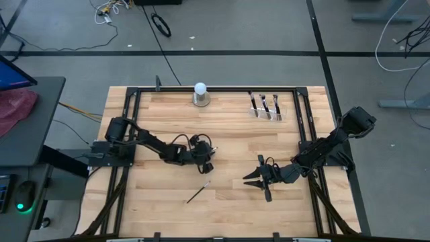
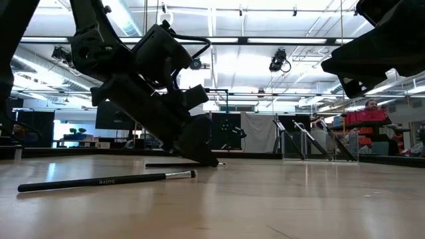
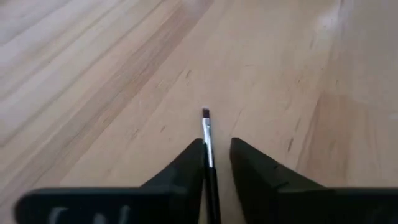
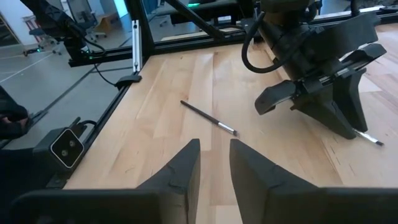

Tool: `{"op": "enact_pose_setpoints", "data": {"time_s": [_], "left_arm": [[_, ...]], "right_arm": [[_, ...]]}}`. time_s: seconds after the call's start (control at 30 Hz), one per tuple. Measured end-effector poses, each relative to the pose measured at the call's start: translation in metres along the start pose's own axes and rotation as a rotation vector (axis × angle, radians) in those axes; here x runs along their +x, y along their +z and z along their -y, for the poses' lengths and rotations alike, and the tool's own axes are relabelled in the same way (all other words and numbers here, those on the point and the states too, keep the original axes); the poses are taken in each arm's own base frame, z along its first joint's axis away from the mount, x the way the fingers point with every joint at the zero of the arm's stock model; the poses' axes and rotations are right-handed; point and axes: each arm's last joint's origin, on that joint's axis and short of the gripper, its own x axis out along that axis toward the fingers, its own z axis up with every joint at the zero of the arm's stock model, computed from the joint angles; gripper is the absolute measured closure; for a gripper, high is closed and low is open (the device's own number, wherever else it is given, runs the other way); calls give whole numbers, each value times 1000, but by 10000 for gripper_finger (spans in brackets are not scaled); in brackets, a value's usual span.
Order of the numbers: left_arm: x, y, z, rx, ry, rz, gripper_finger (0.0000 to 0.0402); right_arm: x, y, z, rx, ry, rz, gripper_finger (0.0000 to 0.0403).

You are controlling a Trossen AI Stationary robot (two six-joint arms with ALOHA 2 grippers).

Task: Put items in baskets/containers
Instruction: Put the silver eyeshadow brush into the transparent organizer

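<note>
A makeup brush [image 3: 207,140] lies between the left gripper [image 3: 216,151] fingers, which stand narrowly apart around its handle at the table [image 1: 228,208] centre; whether they clamp it cannot be told. A second brush [image 1: 198,192] lies just beside this gripper. The clear holder [image 1: 267,111], with three brushes upright, sits at the table's far edge. The right gripper [image 1: 257,178] hovers just right of the table's centre, fingers narrowly apart and holding nothing.

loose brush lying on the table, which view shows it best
The low view: the loose brush lies side-on, handle and bristle tip both clear. The right wrist view shows it smaller, at an angle. The high view gives only a thin dark line. The left wrist view shows a different brush between that hand's fingers.
</note>
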Motion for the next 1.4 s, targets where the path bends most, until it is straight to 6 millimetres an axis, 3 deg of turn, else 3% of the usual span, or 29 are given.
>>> {"op": "enact_pose_setpoints", "data": {"time_s": [0.2,0.37,0.6,0.83,0.93,1.17,1.4], "left_arm": [[-6,-10,5,-12,27,-73,261],[-14,-19,13,-11,35,-115,258],[-20,-29,13,-48,15,-115,301],[-23,-38,7,-68,-30,-72,386],[-23,-38,7,-35,-37,-64,385],[-25,-25,13,-11,-130,81,390],[-33,4,32,-53,-301,285,383]], "right_arm": [[0,0,0,0,0,0,316],[0,0,0,0,0,0,316],[0,0,0,4,0,0,316],[0,1,0,6,2,5,316],[0,1,0,6,2,5,316],[1,-1,0,17,0,0,316],[15,-31,6,80,-52,-104,310]]}}
